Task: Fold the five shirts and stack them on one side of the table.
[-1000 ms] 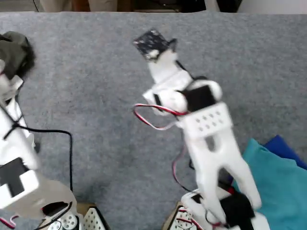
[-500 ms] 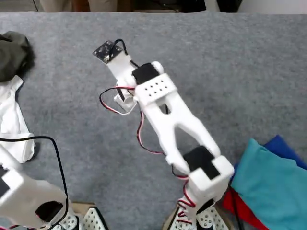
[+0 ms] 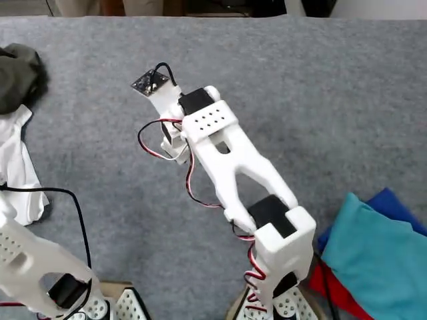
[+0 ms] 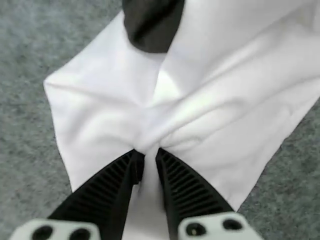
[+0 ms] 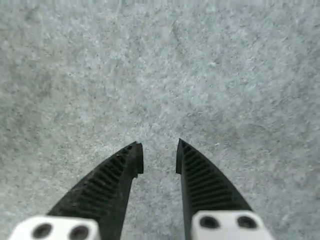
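My left gripper [image 4: 147, 156] is shut on a pinched fold of the white shirt [image 4: 210, 110], which lies rumpled on the grey table. The same white shirt [image 3: 19, 170] shows at the table's left edge in the high view, with a dark shirt [image 3: 19, 75] bunched just beyond it; part of that dark shirt [image 4: 152, 22] lies over the white one. My right gripper [image 5: 159, 150] hangs open over bare grey cloth with nothing between its fingers. The right arm [image 3: 220, 143] stretches from the near edge toward the left middle of the table.
A stack with a teal shirt [image 3: 373, 253] on top, a blue one [image 3: 395, 201] and a red one [image 3: 331, 283] beneath, sits at the near right corner. The left arm [image 3: 30, 263] stands at the near left, trailing a black cable [image 3: 77, 207]. Grey table cloth [image 3: 320, 100] spreads between.
The right arm has swung from the table's middle over to the left middle. The left arm has drawn back toward the near left, uncovering more of the white shirt.
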